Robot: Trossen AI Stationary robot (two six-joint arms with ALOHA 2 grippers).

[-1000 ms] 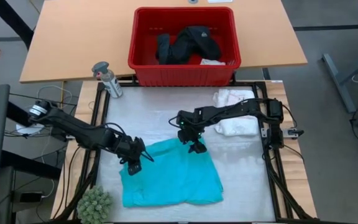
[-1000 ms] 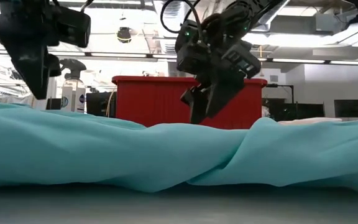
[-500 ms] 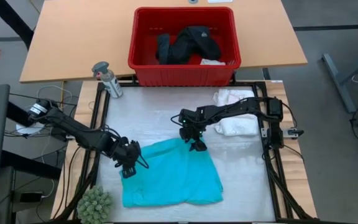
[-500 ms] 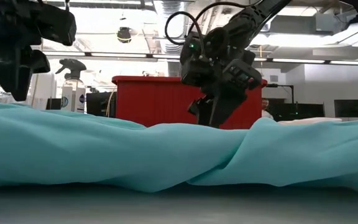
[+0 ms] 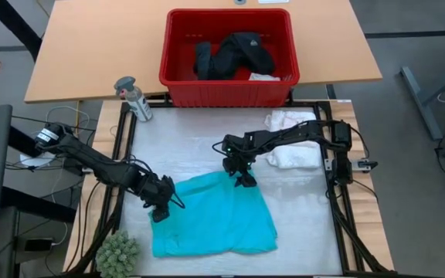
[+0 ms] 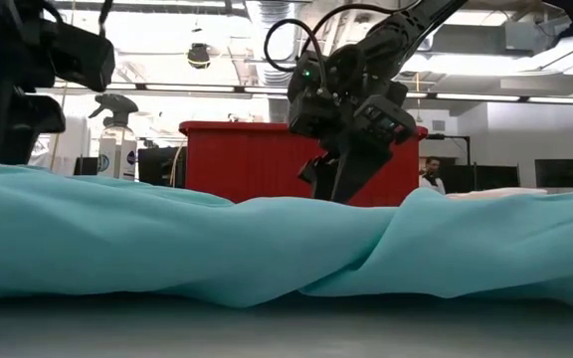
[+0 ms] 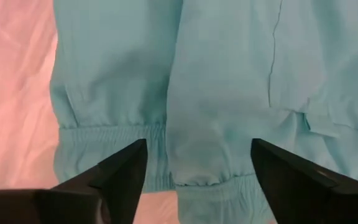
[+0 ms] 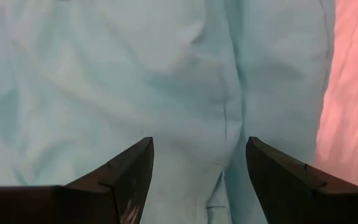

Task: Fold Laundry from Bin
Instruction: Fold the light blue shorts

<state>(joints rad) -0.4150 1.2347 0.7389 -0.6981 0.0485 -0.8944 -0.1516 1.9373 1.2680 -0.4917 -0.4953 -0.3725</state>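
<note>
A turquoise shirt (image 5: 215, 220) lies spread on the white table mat, with its gathered elastic hems (image 7: 135, 134) toward the table's left. My left gripper (image 5: 159, 211) is open, pointing steeply down over the shirt's left edge, one finger either side of those hems (image 7: 197, 174). My right gripper (image 5: 245, 181) is open too, slanting down over the shirt's far edge (image 8: 197, 93). The red bin (image 5: 178, 77) stands beyond the mat and holds black clothing (image 5: 234, 52) and a small pale piece (image 5: 265, 76). A white lacy top (image 5: 293, 139) lies bunched at the mat's far right.
A spray bottle (image 5: 134, 99) stands at the mat's far left corner. A green spiky ball (image 5: 118, 253) sits at the near left corner. Black frame rails (image 5: 338, 216) border the mat's sides. Bare mat (image 5: 304, 224) lies right of the shirt.
My left gripper has moved a little toward the table's near left corner and sunk closer to the shirt's left edge. The shirt has kept its place and shape.
</note>
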